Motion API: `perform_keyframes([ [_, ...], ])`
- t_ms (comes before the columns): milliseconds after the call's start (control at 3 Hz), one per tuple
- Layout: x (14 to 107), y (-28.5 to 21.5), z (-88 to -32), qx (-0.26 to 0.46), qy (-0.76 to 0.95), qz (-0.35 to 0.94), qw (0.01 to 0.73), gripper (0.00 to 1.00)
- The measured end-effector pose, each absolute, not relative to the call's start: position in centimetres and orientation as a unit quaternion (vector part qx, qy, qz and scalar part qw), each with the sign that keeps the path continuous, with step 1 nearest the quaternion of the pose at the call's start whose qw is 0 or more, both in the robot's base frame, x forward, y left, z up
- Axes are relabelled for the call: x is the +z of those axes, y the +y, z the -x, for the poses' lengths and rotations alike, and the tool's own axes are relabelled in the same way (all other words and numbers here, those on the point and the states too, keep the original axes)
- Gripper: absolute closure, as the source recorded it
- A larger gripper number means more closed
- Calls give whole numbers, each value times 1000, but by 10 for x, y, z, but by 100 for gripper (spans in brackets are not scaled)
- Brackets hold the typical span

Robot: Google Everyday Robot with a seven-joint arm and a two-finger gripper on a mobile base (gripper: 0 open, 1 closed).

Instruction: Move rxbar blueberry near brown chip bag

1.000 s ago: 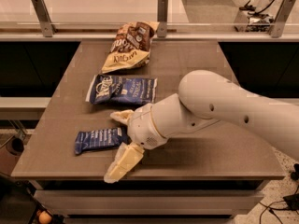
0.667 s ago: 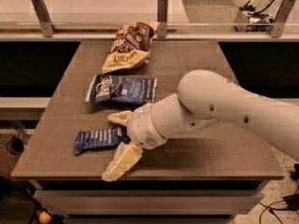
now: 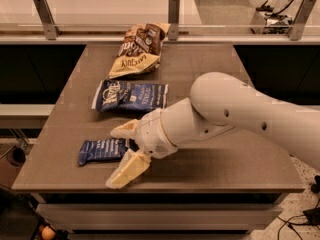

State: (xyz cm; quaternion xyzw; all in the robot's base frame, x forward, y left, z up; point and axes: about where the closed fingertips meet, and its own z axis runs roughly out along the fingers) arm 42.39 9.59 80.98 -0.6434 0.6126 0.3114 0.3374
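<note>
The gripper (image 3: 113,158) hung low over the near part of the table (image 3: 240,169), on the near side of the blue-and-white chip bag (image 3: 131,95). Its two cream fingers (image 3: 128,168) stood wide apart. One pointed out just in front of that chip bag and the other lay further from it, toward the near edge of the table.

The rxbar blueberry (image 3: 100,151) lay flat on the table, in front of the blue-and-white chip bag and a little to the left of it in the view, not touching it. The right end of the bar reached into the gap between the fingers. It seemed that neither finger pressed the wrapper, but this part was hard to see.

The thick white arm (image 3: 235,109) came in from the right and passed the near right corner of the blue-and-white chip bag.

The brown chip bag (image 3: 139,50) lay just behind the blue-and-white chip bag, close to the far edge of the table, so the blue-and-white bag was between it and the bar. Further behind stood a rail with metal posts (image 3: 173,17).
</note>
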Motion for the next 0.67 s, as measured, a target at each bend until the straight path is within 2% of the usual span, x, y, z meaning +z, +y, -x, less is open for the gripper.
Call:
perform_keyframes([
  [333, 817, 96, -424, 311, 612, 644, 337, 100],
  [667, 817, 96, -424, 311, 612, 644, 337, 100],
])
